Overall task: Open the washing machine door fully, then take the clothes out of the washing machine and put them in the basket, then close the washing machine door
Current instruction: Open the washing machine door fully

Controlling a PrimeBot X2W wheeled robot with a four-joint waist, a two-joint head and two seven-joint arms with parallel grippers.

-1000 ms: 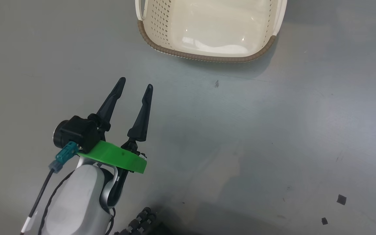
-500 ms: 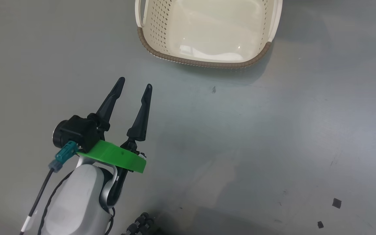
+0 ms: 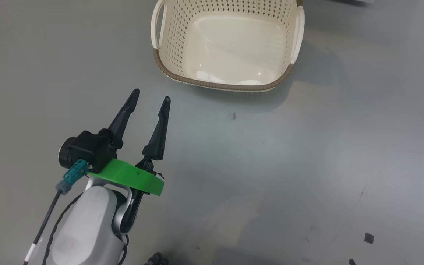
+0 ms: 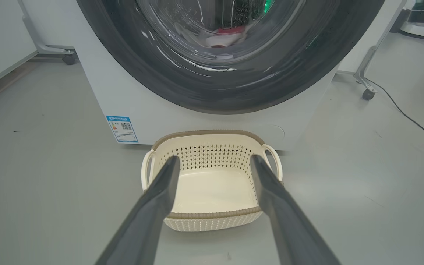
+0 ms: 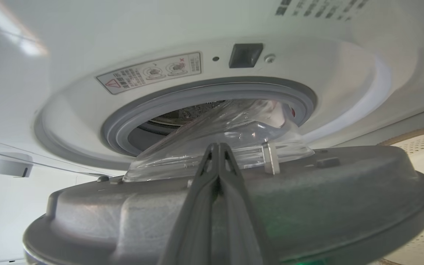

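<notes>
The cream basket (image 3: 219,85) stands empty on the grey floor, right in front of the white washing machine (image 4: 153,99). My left gripper (image 3: 151,95) hovers open and empty a little short of the basket (image 4: 212,214). Red and white clothes (image 4: 228,35) lie in the drum behind the glass of the washing machine door (image 4: 212,95). In the right wrist view the door (image 5: 344,184) stands ajar, its grey inner side and glass bowl facing me. My right gripper (image 5: 217,145) is shut, its tips against that inner side, below the grey rubber ring (image 5: 131,117).
A blue label (image 4: 122,129) sits low on the machine's front. Wheeled stand legs (image 4: 366,92) flank the machine and a black cable (image 4: 407,114) runs over the floor at the right. Small dark scraps (image 3: 368,238) lie on the floor.
The head camera has tilted, so the basket sits lower in the picture and a dark curved edge has come in at the right. My left gripper stays open.
</notes>
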